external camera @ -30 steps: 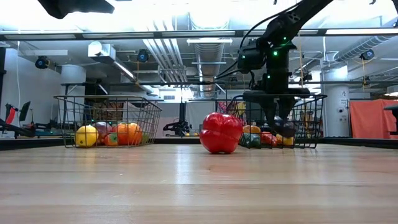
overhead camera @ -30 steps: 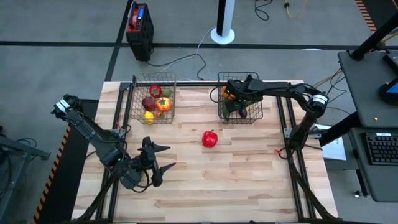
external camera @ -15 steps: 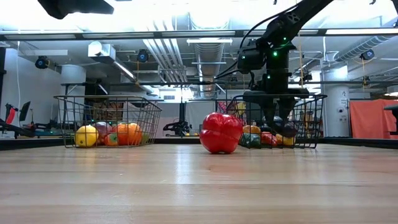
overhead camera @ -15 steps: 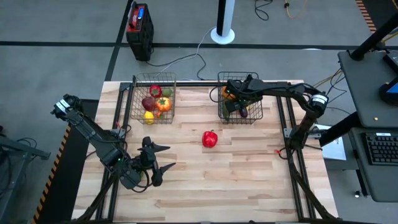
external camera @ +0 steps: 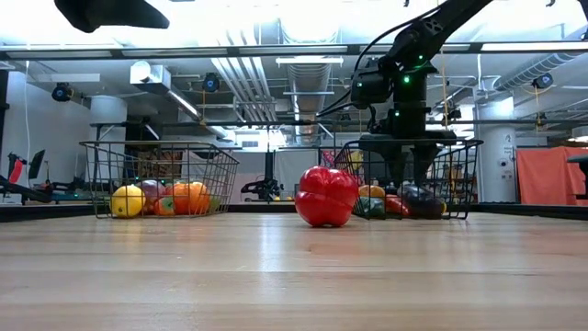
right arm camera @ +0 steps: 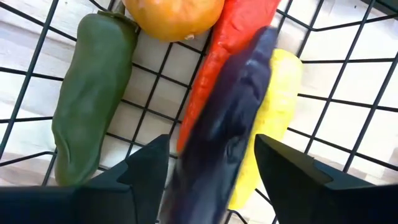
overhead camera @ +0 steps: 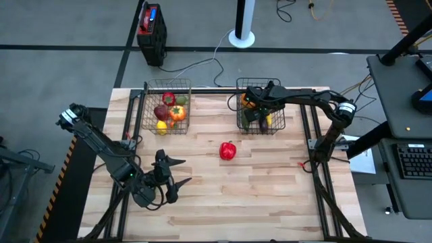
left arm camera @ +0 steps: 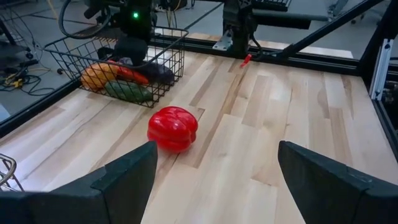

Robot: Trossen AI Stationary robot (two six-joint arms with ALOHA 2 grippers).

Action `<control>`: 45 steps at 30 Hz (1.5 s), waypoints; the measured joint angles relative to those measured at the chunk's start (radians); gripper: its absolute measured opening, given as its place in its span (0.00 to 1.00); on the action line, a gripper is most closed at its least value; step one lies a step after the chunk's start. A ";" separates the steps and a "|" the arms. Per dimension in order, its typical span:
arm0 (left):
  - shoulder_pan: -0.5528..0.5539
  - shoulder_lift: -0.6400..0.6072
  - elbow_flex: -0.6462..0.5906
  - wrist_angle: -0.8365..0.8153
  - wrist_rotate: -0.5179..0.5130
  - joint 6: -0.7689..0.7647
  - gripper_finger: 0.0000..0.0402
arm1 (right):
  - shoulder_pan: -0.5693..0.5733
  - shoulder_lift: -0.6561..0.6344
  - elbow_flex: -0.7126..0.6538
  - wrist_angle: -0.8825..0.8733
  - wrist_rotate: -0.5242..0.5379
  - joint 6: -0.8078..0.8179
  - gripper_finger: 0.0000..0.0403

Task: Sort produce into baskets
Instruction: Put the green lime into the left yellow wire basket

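Note:
My right gripper (overhead camera: 260, 116) hangs open, fingers down, inside the right wire basket (overhead camera: 278, 129). A purple eggplant (right arm camera: 230, 124) lies below and between its fingers, resting on a red piece (right arm camera: 214, 68) and a yellow piece (right arm camera: 280, 106). A green pepper (right arm camera: 93, 93) and an orange piece (right arm camera: 174, 12) lie beside them. A red bell pepper (overhead camera: 228, 150) stands on the table's middle and also shows in the left wrist view (left arm camera: 172, 128). The left basket (overhead camera: 145, 111) holds several pieces. My left gripper (overhead camera: 174, 172) is open and empty at the near left.
Black frame rails (overhead camera: 310, 145) run along the table's far, left and right edges. A red-and-black box (overhead camera: 151, 30) and a white pole base (overhead camera: 241, 37) stand on the floor beyond the table. Bare wood (overhead camera: 256, 196) fills the table's near half.
My right gripper has opened inside the right basket and let go of the purple eggplant, which has dropped from between its fingers and now lies on the other pieces in the basket.

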 joint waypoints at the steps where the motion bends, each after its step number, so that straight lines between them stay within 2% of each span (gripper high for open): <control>1: 0.000 0.001 0.000 0.000 0.000 0.000 0.78 | 0.000 0.000 0.000 0.000 0.000 0.000 0.57; 11: 0.000 0.001 0.000 0.000 0.000 0.000 0.78 | 0.000 -0.062 0.035 -0.004 0.001 0.000 0.69; 18: 0.000 0.001 0.000 -0.009 0.014 -0.001 0.78 | 0.041 -0.161 0.084 -0.002 0.003 0.000 0.72; 21: 0.000 -0.002 0.000 -0.008 0.117 -0.021 0.78 | 0.100 -0.205 0.092 0.008 0.004 0.000 0.71; 26: 0.000 -0.002 0.002 -0.039 0.377 -0.121 0.78 | 0.239 -0.260 0.093 0.059 0.051 0.001 0.70; 29: -0.001 0.001 0.035 -0.185 0.487 -0.278 0.78 | 0.323 -0.275 0.093 0.077 0.090 0.008 0.71; 33: -0.003 0.046 0.124 -0.501 0.544 -0.479 0.77 | 0.417 -0.272 0.093 0.101 0.144 0.017 0.72; 38: -0.012 0.134 0.233 -0.793 0.661 -0.631 0.77 | 0.507 -0.252 0.092 0.157 0.187 0.027 0.73; 41: -0.029 0.181 0.251 -0.887 0.749 -0.682 0.77 | 0.551 -0.237 0.091 0.192 0.195 0.026 0.73; 45: -0.051 0.208 0.223 -0.899 0.871 -0.750 0.77 | 0.593 -0.222 0.089 0.226 0.197 0.016 0.73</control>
